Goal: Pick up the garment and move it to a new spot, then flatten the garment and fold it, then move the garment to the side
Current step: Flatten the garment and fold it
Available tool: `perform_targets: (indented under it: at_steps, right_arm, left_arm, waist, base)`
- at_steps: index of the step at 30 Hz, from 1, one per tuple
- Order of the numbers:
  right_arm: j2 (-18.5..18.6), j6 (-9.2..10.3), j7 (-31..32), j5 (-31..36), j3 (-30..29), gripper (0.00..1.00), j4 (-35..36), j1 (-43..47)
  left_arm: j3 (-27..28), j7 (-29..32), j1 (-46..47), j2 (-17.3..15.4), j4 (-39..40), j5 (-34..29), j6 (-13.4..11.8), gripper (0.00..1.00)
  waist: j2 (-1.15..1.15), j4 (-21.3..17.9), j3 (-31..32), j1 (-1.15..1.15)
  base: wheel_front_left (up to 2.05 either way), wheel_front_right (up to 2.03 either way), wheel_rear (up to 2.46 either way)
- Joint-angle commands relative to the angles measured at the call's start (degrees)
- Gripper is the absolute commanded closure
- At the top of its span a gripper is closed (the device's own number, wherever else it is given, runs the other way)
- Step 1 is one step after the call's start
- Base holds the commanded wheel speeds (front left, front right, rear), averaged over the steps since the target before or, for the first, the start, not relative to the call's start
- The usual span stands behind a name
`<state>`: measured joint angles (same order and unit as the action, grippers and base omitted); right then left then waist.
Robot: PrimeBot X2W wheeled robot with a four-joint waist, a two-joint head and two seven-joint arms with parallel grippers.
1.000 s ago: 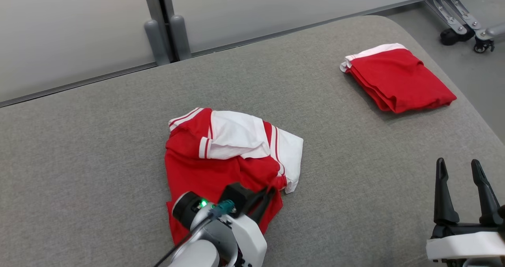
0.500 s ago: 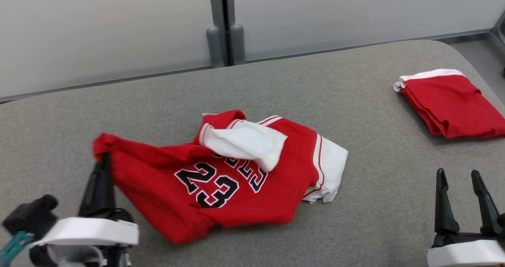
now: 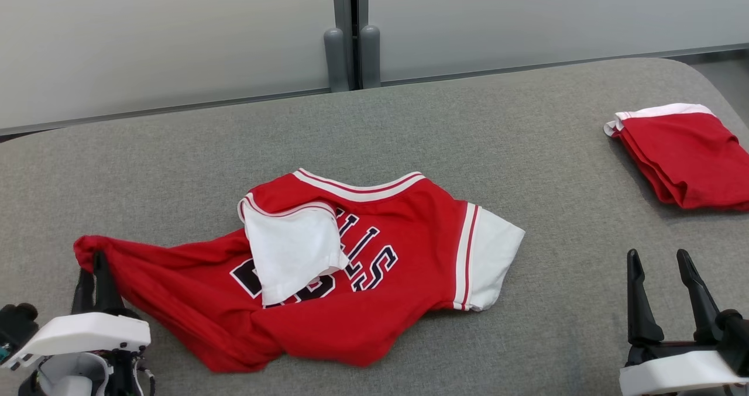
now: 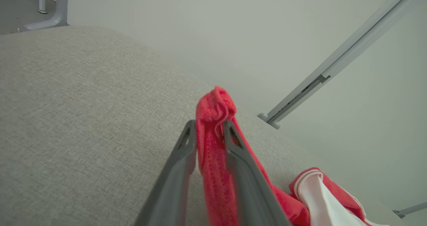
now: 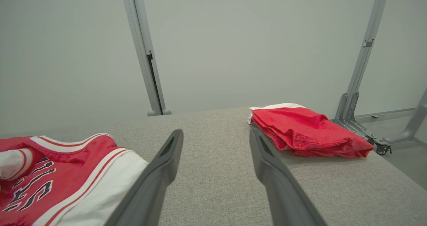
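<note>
Crumpled jersey (image 3: 374, 279) lay mid-bench (image 3: 468, 127), toward front edge, long axis left-right. L gripper (image 3: 93, 273) nearly closed, pinching its left end; rest ran off rightward. R gripper (image 3: 656, 255) wide open, empty, by front-right corner, nearer the white sleeve (image 3: 494, 255), apart.

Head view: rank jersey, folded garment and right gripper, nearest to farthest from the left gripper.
1. Jersey: hem between the fingers of the left gripper.
2. Right gripper: lower right.
3. Folded garment: far right, farther back.
</note>
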<state>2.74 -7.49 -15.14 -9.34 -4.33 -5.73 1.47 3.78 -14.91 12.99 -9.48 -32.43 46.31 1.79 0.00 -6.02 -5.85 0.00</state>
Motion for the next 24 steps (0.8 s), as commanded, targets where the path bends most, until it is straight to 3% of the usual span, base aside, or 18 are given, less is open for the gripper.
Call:
perform_targets:
  at_steps: [1, 4, 7, 10, 12, 18, 21, 24]
  right_arm:
    - [0.32, 0.00, 0.01, 0.46, 0.10, 0.00, -0.10, -0.08]
    - [0.32, 0.00, 0.01, 0.28, 0.00, 0.00, -0.20, 0.17]
    - [0.32, 0.00, 0.01, -0.10, -0.25, 0.00, -0.29, 0.87]
    - [0.33, 0.00, 0.01, -0.33, -0.62, 0.00, -0.46, 2.55]
    - [0.32, 0.00, 0.01, -0.58, -0.94, 0.00, -0.45, 3.43]
    - [0.32, 0.00, 0.02, -0.77, -0.85, 0.00, 0.20, 4.50]
    - [0.32, 0.00, 0.02, -0.88, -0.19, 0.00, 0.46, 4.00]
    - [0.32, 0.00, 0.02, -1.02, 0.46, 0.00, 0.71, 2.84]
  left_arm:
    - [1.04, -0.28, 1.20, -0.44, -0.90, -0.82, 0.72, 0.00]
    - [3.07, -0.27, 1.26, 0.09, -1.12, -1.48, 1.14, 0.00]
    - [6.90, -0.29, -2.26, 0.84, 1.42, -3.45, 0.06, 0.00]
    - [9.41, -0.19, -10.00, 4.10, 8.58, -5.44, -1.20, 0.00]
    - [8.16, -0.21, -14.12, 5.04, 13.36, -6.88, -1.92, 0.00]
    - [-3.68, 3.64, -23.61, 6.25, 22.64, -9.89, -5.24, 0.00]
    - [-10.57, 8.29, -25.19, 6.49, 22.92, -8.94, -7.12, 0.00]
    - [-13.45, 9.55, -23.30, 6.32, 21.62, -8.64, -9.07, 0.00]
  waist:
    - [0.00, -0.11, 0.07, 0.00]
    - [0.00, -0.24, 0.20, 0.00]
    - [0.00, -0.53, 0.91, 0.00]
    - [0.00, -0.38, 2.88, 0.00]
    - [0.00, -0.07, 3.94, 0.00]
    - [0.00, 1.02, 5.15, 0.00]
    - [0.00, 1.14, 4.70, 0.00]
    - [0.00, 0.76, 3.54, 0.00]
  base:
    - [0.00, 0.00, 0.00]
    - [0.00, 0.00, 0.00]
    - [0.00, 0.00, 0.00]
    - [0.00, 0.00, 0.00]
    - [0.00, 0.00, 0.00]
    - [0.00, 0.00, 0.00]
    - [0.00, 0.00, 0.00]
    - [0.00, 0.00, 0.00]
